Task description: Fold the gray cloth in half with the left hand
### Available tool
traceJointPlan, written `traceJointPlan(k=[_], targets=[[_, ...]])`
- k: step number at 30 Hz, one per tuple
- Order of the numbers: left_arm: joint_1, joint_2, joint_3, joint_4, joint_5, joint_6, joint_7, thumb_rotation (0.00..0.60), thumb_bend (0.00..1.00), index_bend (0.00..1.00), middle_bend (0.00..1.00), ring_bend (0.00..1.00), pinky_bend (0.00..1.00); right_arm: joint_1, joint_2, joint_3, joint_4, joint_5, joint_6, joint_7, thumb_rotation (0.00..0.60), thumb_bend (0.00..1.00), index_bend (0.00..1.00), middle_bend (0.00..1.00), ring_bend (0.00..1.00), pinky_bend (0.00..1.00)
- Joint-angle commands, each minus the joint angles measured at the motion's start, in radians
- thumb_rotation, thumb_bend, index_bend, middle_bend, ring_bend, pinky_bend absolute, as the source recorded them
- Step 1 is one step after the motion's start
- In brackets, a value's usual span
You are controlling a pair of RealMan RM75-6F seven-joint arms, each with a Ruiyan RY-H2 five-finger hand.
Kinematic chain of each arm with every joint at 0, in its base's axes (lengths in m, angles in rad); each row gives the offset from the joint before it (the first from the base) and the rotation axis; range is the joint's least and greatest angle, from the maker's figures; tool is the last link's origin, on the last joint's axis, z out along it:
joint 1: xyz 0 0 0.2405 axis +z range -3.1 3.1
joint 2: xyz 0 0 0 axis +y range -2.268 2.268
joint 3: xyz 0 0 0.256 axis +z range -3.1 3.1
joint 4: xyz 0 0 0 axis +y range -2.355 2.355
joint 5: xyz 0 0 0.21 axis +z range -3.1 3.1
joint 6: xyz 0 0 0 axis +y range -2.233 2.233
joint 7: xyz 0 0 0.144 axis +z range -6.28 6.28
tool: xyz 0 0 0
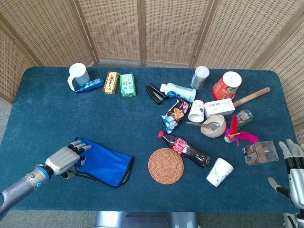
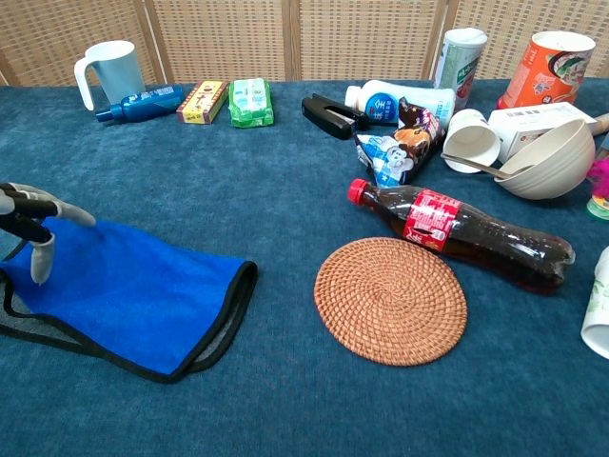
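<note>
A blue cloth with a dark gray underside and black edging [image 1: 105, 162] lies doubled over on the dark teal tabletop [image 1: 57, 114], low and left of centre in the head view and at the lower left of the chest view. Its blue layer sits on top, with a strip of the gray layer showing along the near edge. The robot's left hand [image 1: 64, 161] hovers at the cloth's left end, fingers spread apart with their tips over the blue fabric; the chest view shows the fingers [image 2: 38, 259] pointing down just above it, gripping nothing. The right hand [image 1: 293, 167] stands at the lower right corner of the head view, over the table's near right corner, fingers extended upward and empty.

Right of the cloth rests a round woven rattan coaster [image 1: 166, 166], with a dark cola bottle with a red label [image 1: 184, 148] lying on its side just beyond it. A white paper cup [image 1: 219, 172] sits tipped at the lower right. In the upper left stands a pale blue plastic mug [image 1: 78, 75], and a beige bowl with a spoon [image 1: 213, 126] sits among the clutter at right of centre.
</note>
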State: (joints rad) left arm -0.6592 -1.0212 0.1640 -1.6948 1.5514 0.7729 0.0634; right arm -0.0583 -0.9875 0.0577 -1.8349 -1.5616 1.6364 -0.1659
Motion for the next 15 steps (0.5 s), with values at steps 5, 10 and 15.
traceJointPlan(k=[5, 10, 15], targets=[[0.015, -0.001, -0.014, 0.042, -0.038, 0.009, -0.007, 0.6, 0.34, 0.39, 0.0, 0.0, 0.0, 0.002, -0.001, -0.002, 0.0, -0.001, -0.004, -0.003, 0.6, 0.0, 0.0, 0.0, 0.0, 0.0], [0.014, -0.004, -0.017, 0.073, -0.077, -0.025, -0.005, 0.6, 0.34, 0.4, 0.0, 0.0, 0.0, 0.002, -0.003, 0.0, 0.001, 0.002, -0.004, -0.007, 0.6, 0.0, 0.0, 0.0, 0.0, 0.0], [0.022, -0.005, -0.011, 0.085, -0.092, -0.038, 0.006, 0.6, 0.34, 0.41, 0.0, 0.0, 0.0, 0.004, -0.005, -0.001, 0.001, 0.002, -0.009, -0.012, 0.6, 0.0, 0.0, 0.0, 0.0, 0.0]])
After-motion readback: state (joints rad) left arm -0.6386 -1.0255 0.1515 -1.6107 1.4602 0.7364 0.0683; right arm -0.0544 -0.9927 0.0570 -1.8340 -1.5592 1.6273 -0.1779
